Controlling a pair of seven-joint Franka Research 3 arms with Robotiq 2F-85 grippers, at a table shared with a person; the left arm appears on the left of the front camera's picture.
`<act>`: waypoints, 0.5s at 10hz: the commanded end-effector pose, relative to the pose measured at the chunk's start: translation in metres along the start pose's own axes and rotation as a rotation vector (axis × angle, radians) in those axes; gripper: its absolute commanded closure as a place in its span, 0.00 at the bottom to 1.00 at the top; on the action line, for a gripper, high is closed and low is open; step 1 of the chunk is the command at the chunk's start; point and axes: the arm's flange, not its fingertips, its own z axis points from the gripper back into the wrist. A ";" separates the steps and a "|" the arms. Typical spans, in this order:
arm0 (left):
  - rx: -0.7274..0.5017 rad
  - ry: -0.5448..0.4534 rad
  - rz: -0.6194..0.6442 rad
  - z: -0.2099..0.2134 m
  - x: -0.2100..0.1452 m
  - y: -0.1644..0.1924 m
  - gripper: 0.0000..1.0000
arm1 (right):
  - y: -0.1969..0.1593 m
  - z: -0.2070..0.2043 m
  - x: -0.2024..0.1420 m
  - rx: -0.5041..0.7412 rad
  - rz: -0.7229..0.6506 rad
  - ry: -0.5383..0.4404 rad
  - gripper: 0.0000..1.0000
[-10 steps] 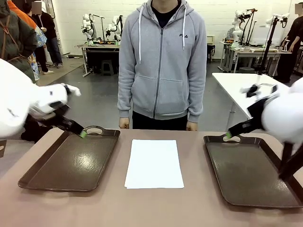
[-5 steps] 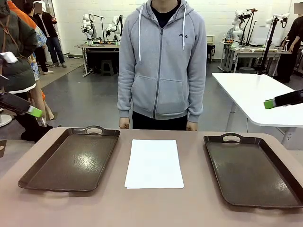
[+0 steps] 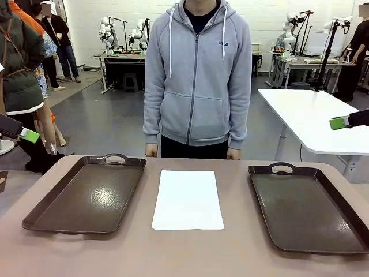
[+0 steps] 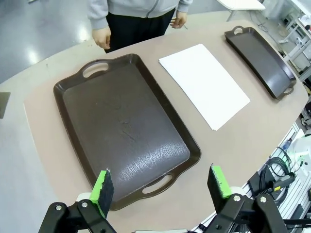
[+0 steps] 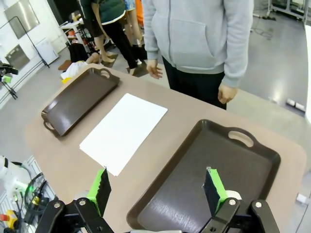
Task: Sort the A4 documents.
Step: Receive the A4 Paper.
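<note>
Lying flat at the middle of the tan worktop [image 3: 190, 254]: thin white rectangular A4 paper documents [image 3: 187, 199], neatly stacked between a dark brown handled plastic tray on the left [image 3: 86, 199] and a matching tray on the right [image 3: 305, 210], touching neither. Left end effector [image 4: 161, 187], black with green pads, high off the worktop's left side, fingers spread wide, empty, papers well apart to the right. Right end effector [image 5: 157, 189] likewise spread and empty, high off the right side, papers well apart to the left.

a lab hall: work tables [image 3: 314, 112] are standing on bare grey floor [image 3: 109, 124], cables [image 4: 273, 169] are hanging beside the worktop [image 4: 243, 141].
</note>
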 end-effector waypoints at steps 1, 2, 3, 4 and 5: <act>-0.072 -0.025 -0.030 -0.038 -0.062 -0.021 0.00 | 0.012 -0.017 -0.043 0.011 0.004 0.002 0.00; -0.092 -0.024 -0.039 -0.040 -0.061 -0.021 0.00 | 0.012 -0.019 -0.042 0.020 0.004 0.002 0.00; -0.096 -0.024 -0.041 -0.042 -0.061 -0.022 0.00 | 0.012 -0.019 -0.042 0.022 0.004 0.002 0.00; -0.087 -0.023 -0.038 -0.042 -0.062 -0.022 0.00 | 0.013 -0.020 -0.042 0.019 0.005 0.002 0.00; -0.085 -0.021 -0.040 -0.042 -0.061 -0.022 0.00 | 0.013 -0.020 -0.043 0.020 0.007 0.003 0.00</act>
